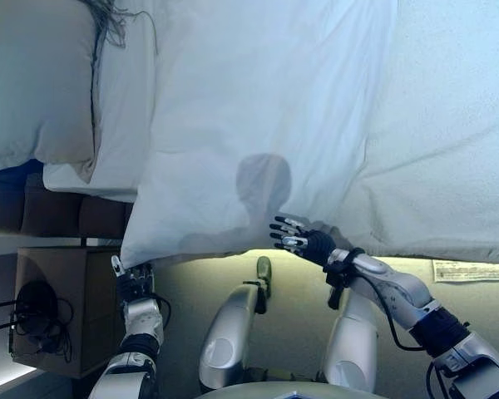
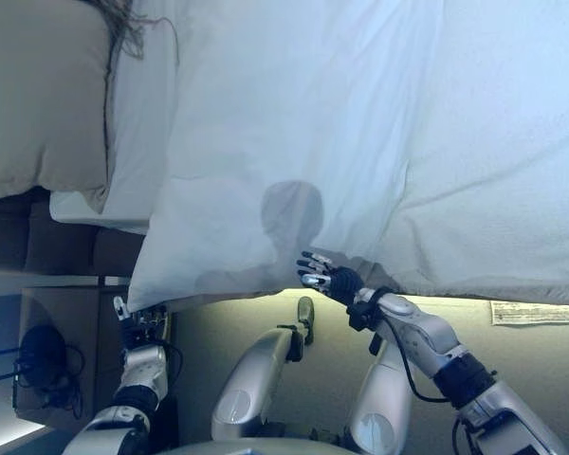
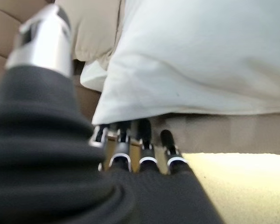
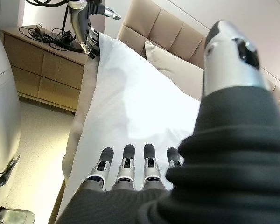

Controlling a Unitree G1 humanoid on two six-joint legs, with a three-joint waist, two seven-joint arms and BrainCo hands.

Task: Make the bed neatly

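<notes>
A white duvet (image 1: 266,108) covers the bed, and its near edge hangs over the side towards me. A beige pillow (image 1: 33,83) lies at the head end, on the left. My left hand (image 1: 133,283) is open just below the duvet's near left corner (image 3: 107,112), with straight fingers (image 3: 142,135) reaching its lower edge. My right hand (image 1: 308,243) is open with spread fingers at the duvet's near edge, near the middle. In the right wrist view its straight fingers (image 4: 130,161) point along the duvet (image 4: 130,107). Neither hand grips cloth.
A wooden nightstand (image 1: 62,307) stands at the lower left with a dark object and cords (image 1: 33,312) on it. A brown padded headboard (image 1: 58,212) runs along the left. A paper sheet (image 1: 470,270) lies on the floor by the bed at the right.
</notes>
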